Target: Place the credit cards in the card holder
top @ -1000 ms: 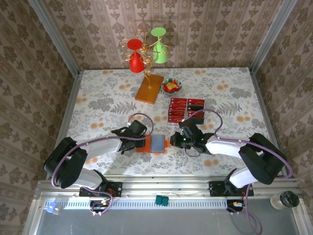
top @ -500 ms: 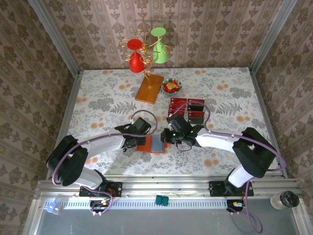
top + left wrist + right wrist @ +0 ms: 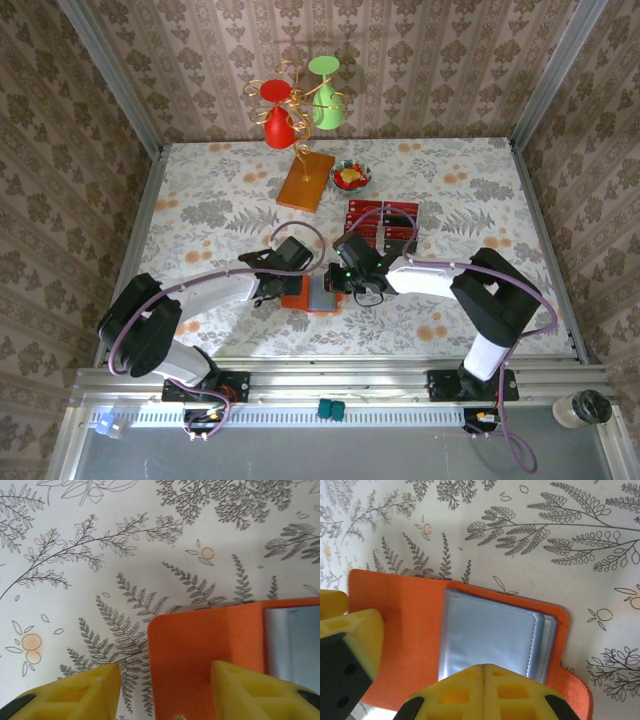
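Found the card holder (image 3: 318, 297) spread open and flat near the middle of the surface (image 3: 480, 200), long axis left to right, grey-blue pocket panel (image 3: 490, 635) facing up. Found the left end effector (image 3: 287, 288) at its left flap (image 3: 200, 650), fingers apart, the flap's left edge under the gap, gripping nothing. Found the right end effector (image 3: 350, 282) shut and empty, tips at the pocket panel; could not tell whether touching. Saw the credit cards (image 3: 381, 222) in rows just far and right of the holder, apart from it, long sides running left to right, none in a pocket as yet. Judged the right arm the nearer to them, the reach a short one away and rightward. Noted open surface right of the cards; wooden board (image 3: 306, 181) and small bowl (image 3: 351, 178) farther back, clear of that path.
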Robot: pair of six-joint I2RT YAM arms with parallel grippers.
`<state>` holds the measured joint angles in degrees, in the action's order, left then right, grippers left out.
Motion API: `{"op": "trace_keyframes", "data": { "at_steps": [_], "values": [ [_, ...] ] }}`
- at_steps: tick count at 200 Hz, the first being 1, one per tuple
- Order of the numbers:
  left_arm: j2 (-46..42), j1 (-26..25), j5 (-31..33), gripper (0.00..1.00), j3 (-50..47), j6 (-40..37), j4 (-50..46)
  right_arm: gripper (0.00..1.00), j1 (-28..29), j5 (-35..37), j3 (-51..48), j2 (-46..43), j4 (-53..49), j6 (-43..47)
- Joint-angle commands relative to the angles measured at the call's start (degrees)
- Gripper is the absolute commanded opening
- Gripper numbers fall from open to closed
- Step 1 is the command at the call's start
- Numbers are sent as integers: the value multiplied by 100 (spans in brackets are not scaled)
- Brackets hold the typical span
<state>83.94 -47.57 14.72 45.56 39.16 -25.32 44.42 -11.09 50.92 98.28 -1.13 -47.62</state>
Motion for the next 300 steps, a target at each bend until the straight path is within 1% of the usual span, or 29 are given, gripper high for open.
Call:
{"op": "trace_keyframes", "data": {
  "at_steps": [1,47,78,112,166,205,227,256,300],
  "values": [
    [-141,-49,-254,52,154,218,-158,0,-18,63,164,110,-160,138],
    [-96,-145,-321,55,-117,231,233,0,-120,48,173,156,-213,217],
    [-170,-175,-345,60,-592,0,1033,0,-162,-2,147,219,-215,258],
    [-475,-158,-332,65,-1160,-193,1762,0,-170,-214,188,361,-177,305],
    [-1165,-78,-441,71,-1872,-217,2688,0,-164,-388,188,512,-108,267],
    [-1293,-32,-616,74,-2005,-302,2965,0,-121,-543,181,605,118,74],
    [-1195,-26,-753,74,-1991,-329,3056,0,-79,-587,209,652,179,4],
    [-984,-29,-782,74,-1981,-369,3059,0,-80,-579,178,643,242,-67],
    [-688,-29,-748,70,-1991,-447,3013,0,-81,-613,59,618,419,-200]
  ]
}}
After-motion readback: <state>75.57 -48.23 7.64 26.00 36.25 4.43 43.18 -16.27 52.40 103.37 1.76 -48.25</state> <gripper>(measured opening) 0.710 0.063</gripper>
